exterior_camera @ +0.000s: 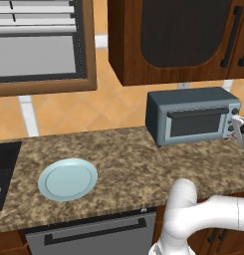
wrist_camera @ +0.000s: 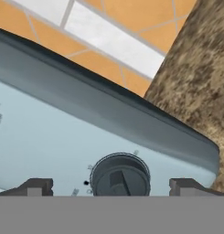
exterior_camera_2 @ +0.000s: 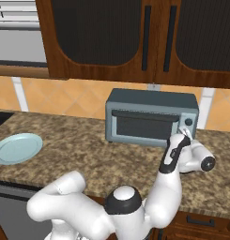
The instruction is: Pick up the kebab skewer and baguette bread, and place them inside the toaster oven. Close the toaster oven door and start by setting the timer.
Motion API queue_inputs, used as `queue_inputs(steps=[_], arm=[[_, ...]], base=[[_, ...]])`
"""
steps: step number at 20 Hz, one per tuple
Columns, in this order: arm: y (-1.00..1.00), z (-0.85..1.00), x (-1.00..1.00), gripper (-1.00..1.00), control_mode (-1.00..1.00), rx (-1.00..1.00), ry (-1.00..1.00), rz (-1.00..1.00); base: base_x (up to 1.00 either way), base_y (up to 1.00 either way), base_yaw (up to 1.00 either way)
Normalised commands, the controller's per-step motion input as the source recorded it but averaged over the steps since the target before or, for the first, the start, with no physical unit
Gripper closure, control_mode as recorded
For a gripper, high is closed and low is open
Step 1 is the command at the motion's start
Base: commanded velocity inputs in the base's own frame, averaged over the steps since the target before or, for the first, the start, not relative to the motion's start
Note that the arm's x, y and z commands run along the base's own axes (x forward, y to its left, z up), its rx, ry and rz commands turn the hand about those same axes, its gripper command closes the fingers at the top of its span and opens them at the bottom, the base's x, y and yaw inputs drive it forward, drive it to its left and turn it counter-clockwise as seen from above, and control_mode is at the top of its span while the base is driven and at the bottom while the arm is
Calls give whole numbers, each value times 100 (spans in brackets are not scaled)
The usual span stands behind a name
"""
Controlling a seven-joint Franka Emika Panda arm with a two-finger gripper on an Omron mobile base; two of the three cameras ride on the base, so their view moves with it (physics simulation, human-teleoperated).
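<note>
- The boxy blue-grey toaster oven [exterior_camera: 192, 115] stands on the speckled brown granite counter [exterior_camera: 123, 164], against the orange tiled wall.
- Its dark glass toaster oven door [exterior_camera_2: 143, 125] is up and closed.
- The two-finger gripper [wrist_camera: 111, 186] sits at the oven's light control panel [wrist_camera: 49, 146], spread wide, one fingertip either side of a dark round dial [wrist_camera: 119, 175]; it seems not to touch it, though the tips are barely visible.
- A pale blue round plate [exterior_camera: 67, 179] lies well apart, to the left.
</note>
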Motion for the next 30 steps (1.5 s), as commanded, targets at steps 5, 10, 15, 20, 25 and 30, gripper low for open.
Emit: queue_inputs(steps=[5, 10, 15, 20, 25, 30], arm=[[-8, -10, 11, -100, -100, 1, 0, 0], [0, -11, 4, -100, -100, 1, 0, 0], [-2, -13, 0, -100, -100, 0, 0, 0], [-4, -14, 0, -100, -100, 0, 0, 0], [-7, -12, 0, -100, -100, 0, 0, -1], [-10, -9, 0, -100, -100, 0, -1, -1]], base=[[0, 0, 0], [0, 0, 0], [0, 0, 0], [0, 0, 0], [0, 0, 0], [0, 0, 0]])
